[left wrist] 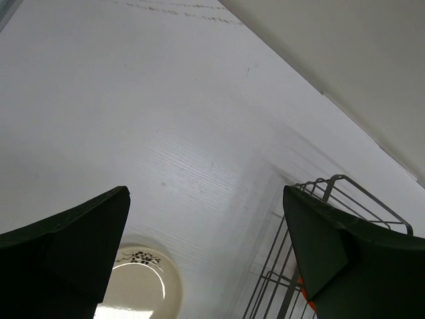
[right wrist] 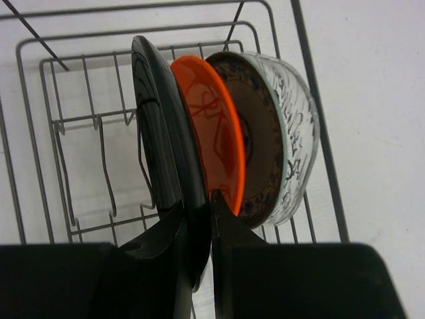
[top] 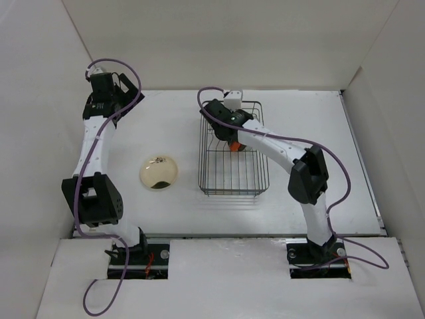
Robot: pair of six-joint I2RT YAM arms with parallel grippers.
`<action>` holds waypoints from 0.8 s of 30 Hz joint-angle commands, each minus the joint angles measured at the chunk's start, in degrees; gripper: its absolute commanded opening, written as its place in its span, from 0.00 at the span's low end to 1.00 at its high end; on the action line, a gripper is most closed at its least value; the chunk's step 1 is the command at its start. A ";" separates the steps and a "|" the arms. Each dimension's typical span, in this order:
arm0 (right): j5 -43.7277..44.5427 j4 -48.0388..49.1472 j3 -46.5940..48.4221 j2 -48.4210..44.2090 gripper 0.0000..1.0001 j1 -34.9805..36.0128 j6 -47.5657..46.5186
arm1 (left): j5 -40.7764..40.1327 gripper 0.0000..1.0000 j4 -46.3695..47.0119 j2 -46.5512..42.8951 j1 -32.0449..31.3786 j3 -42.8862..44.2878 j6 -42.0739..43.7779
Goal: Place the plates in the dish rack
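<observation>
The dark wire dish rack (top: 234,193) stands at table centre. In the right wrist view, four plates stand on edge in the rack (right wrist: 327,159): black (right wrist: 159,133), orange (right wrist: 212,126), brown patterned (right wrist: 255,146) and clear glass (right wrist: 295,133). My right gripper (right wrist: 199,206) is shut on the black plate's rim, inside the rack's far end (top: 222,123). The cream-tan plate with a dark spot (top: 159,172) lies flat on the table left of the rack. My left gripper (top: 109,83) is open and empty, raised at the far left; its view shows the cream plate (left wrist: 143,286) below.
White walls enclose the table on the left, back and right. The near half of the rack holds only bare prongs. The rack's corner (left wrist: 345,181) shows beside the left gripper's right finger (left wrist: 345,246).
</observation>
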 commanded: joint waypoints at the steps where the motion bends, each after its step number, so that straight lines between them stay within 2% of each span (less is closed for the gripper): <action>1: -0.45 2.69 1.53 0.90 0.05 -0.08 -0.77 | -1.15 0.99 -0.67 0.31 0.09 2.30 0.82; 4: -0.97 3.30 0.31 0.90 0.05 -0.61 -0.77 | -1.15 0.99 -0.67 0.32 0.09 2.30 0.82; 5: -0.98 3.31 0.30 0.90 0.08 -0.61 -0.77 | -0.63 0.99 -0.67 0.93 0.09 2.30 0.82; 6: -1.50 3.83 0.30 0.90 0.16 -0.61 -0.77 | -0.63 0.99 -0.67 0.93 0.09 2.30 0.82; 7: -1.51 3.83 0.30 0.90 0.32 -0.61 -0.77 | -0.63 0.99 -0.67 0.93 0.09 2.30 0.82; 8: -2.12 3.83 -0.22 0.90 0.59 -0.61 -0.77 | -0.63 0.99 -0.67 0.93 0.09 2.30 0.29; 11: -2.12 3.83 -0.23 0.38 0.72 -0.61 -1.38 | -2.46 0.99 -0.67 1.55 0.09 1.78 0.29; 15: -2.12 4.45 1.96 -1.65 0.76 0.00 -4.72 | -4.22 0.99 -3.22 2.25 -0.96 1.77 -0.32; 18: -1.42 5.32 3.02 -5.49 0.77 0.70 -7.34 | -4.23 0.99 -3.75 0.33 -0.96 -2.34 -1.03; 22: -2.99 9.71 -0.66 -12.18 0.80 1.24 -11.83 | -6.77 0.99 -3.75 -8.54 -0.35 -11.91 -5.59; 24: -6.24 11.73 -2.85 -14.99 0.80 1.24 -13.33 | -6.78 0.99 -3.75 -15.74 0.18 -18.86 -8.84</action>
